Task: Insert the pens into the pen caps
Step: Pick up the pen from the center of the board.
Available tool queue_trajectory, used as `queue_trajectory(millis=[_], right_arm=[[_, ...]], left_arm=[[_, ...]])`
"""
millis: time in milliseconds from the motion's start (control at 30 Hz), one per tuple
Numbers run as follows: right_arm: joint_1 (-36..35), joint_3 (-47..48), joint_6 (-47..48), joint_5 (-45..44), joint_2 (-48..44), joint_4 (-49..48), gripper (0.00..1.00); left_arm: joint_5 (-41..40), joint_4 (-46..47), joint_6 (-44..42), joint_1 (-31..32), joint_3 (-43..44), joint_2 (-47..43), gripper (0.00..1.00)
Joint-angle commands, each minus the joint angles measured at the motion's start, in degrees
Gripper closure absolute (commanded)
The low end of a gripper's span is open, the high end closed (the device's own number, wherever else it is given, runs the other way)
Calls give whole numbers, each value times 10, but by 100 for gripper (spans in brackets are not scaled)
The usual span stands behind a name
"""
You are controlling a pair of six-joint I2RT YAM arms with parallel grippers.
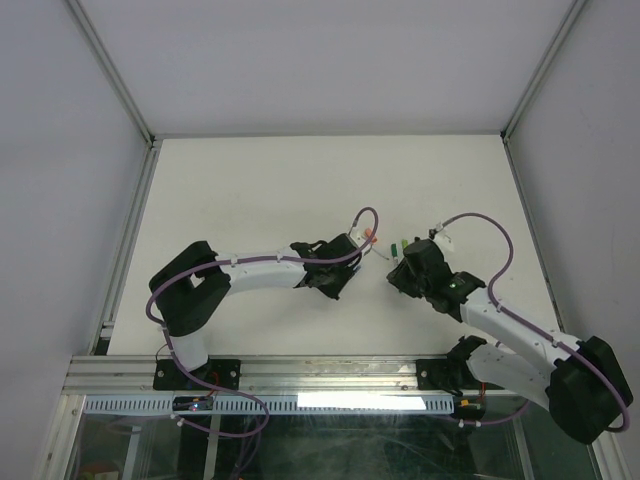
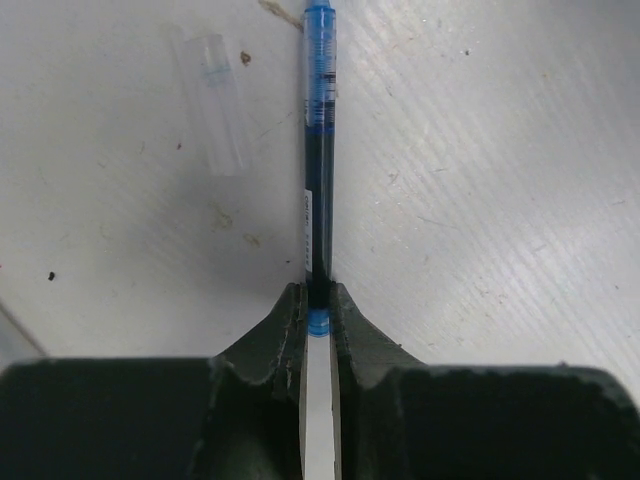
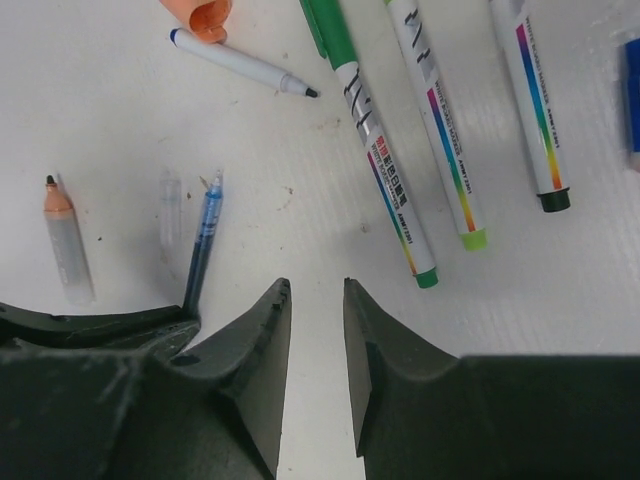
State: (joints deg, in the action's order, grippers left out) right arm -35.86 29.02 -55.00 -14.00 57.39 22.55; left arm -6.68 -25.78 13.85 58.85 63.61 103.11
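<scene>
The blue pen (image 2: 318, 150) is clamped by its rear end between the closed fingers of the left hand (image 2: 318, 296), its tip pointing away over the surface (image 2: 520, 200); whether it is lifted cannot be told. A clear cap (image 2: 210, 100) lies just beside it, unfitted. The right hand (image 3: 315, 340) is held partly open and nothing is gripped by it. An orange cap (image 3: 200, 15) lies loose, and a thin white pen (image 3: 240, 65) and an orange-tipped pen (image 3: 62, 240) are seen with bare tips. Little is judged done; most of the capping is left.
</scene>
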Motion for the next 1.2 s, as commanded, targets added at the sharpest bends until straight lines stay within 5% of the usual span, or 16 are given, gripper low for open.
queue_trajectory(millis=[0, 533, 1167], right_arm=[[3, -37, -84, 9, -44, -83, 69], [3, -115, -196, 116, 51, -312, 59], [-4, -128, -233, 139, 69, -344, 67]], left_arm=[[70, 28, 0, 11, 2, -19, 94], [145, 65, 46, 11, 31, -32, 93], [107, 90, 123, 10, 72, -4, 95]])
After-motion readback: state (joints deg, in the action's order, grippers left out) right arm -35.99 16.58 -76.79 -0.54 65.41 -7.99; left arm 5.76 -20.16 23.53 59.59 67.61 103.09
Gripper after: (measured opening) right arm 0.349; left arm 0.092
